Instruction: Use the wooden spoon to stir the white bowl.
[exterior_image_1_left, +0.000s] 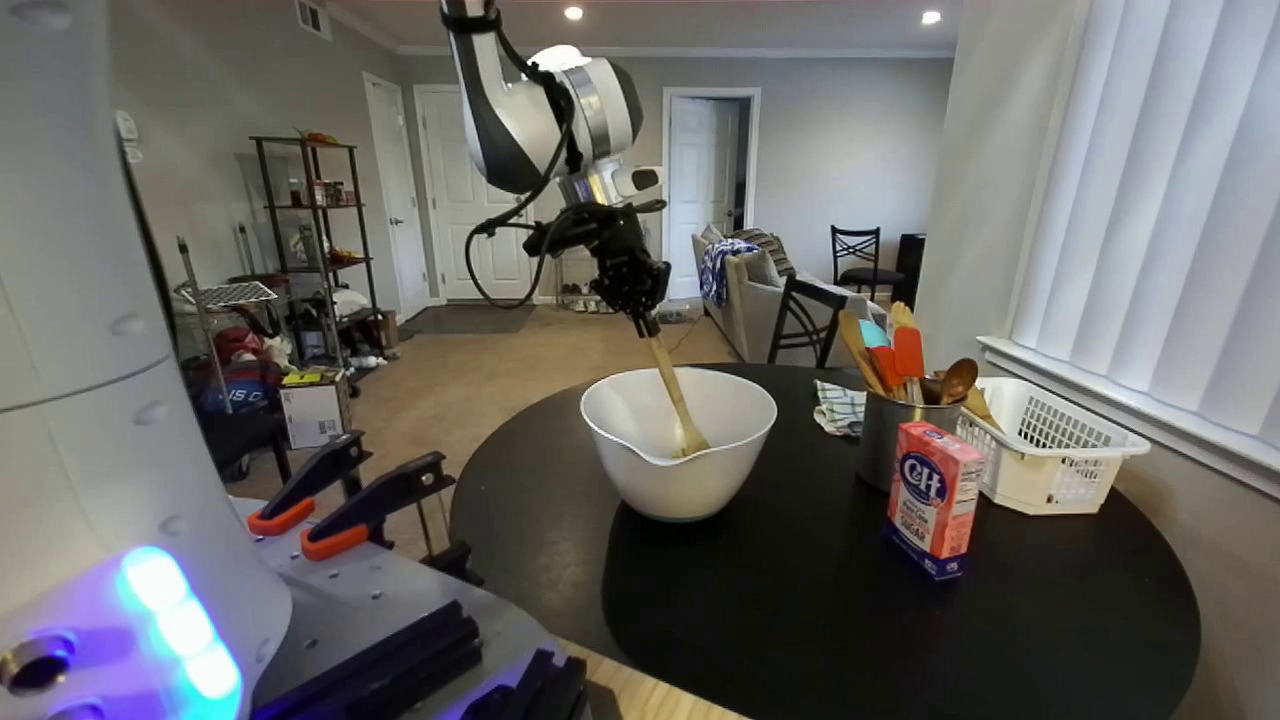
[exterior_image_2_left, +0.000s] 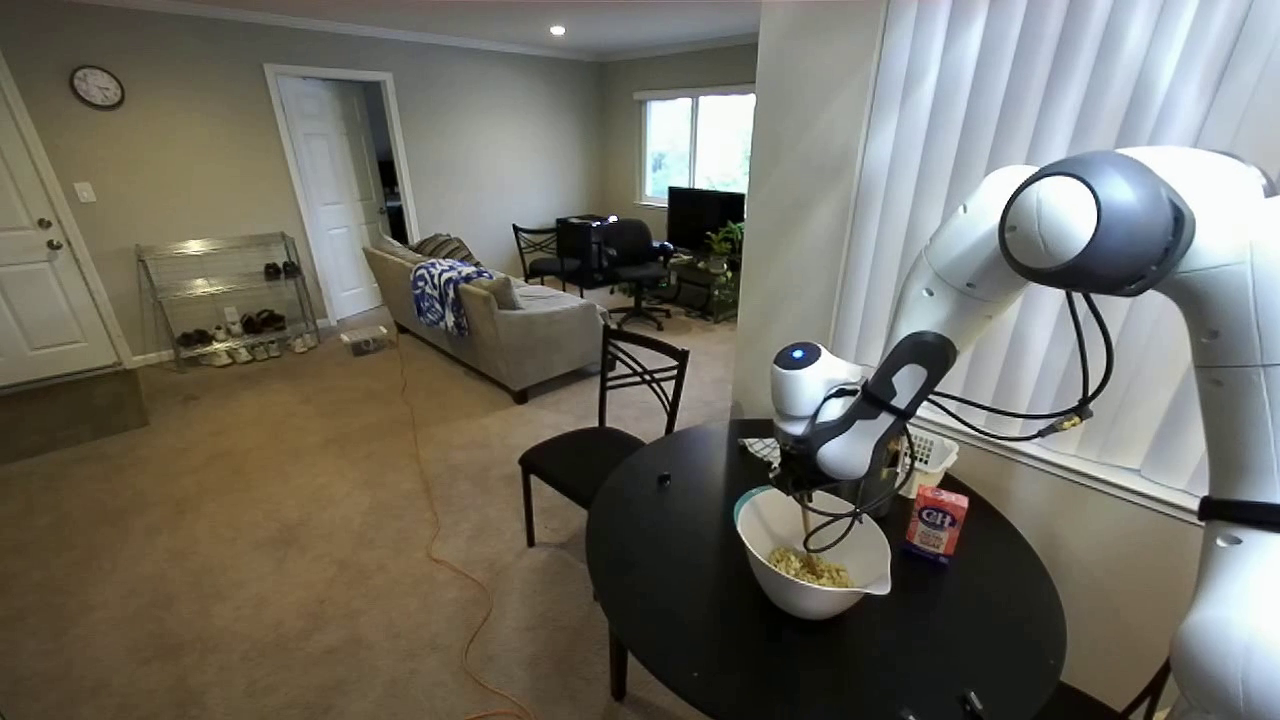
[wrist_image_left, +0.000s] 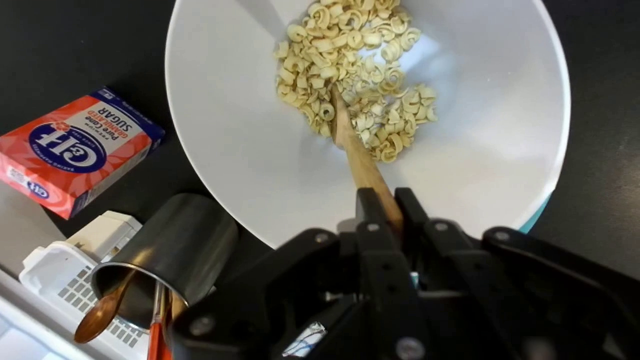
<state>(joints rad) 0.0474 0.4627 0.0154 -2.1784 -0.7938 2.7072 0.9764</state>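
Black table (exterior_image_1_left: 800, 620), white bowl (exterior_image_1_left: 675, 485), tan spoon (wrist_image_left: 362, 160)

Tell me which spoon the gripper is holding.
The pale spoon slanting into the bowl, clamped by the gripper; the brown spoon sits in the canister.

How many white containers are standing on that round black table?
2: the white bowl, with the wooden spoon in it, and the white basket, near the window blinds. A small one could be hidden behind them.
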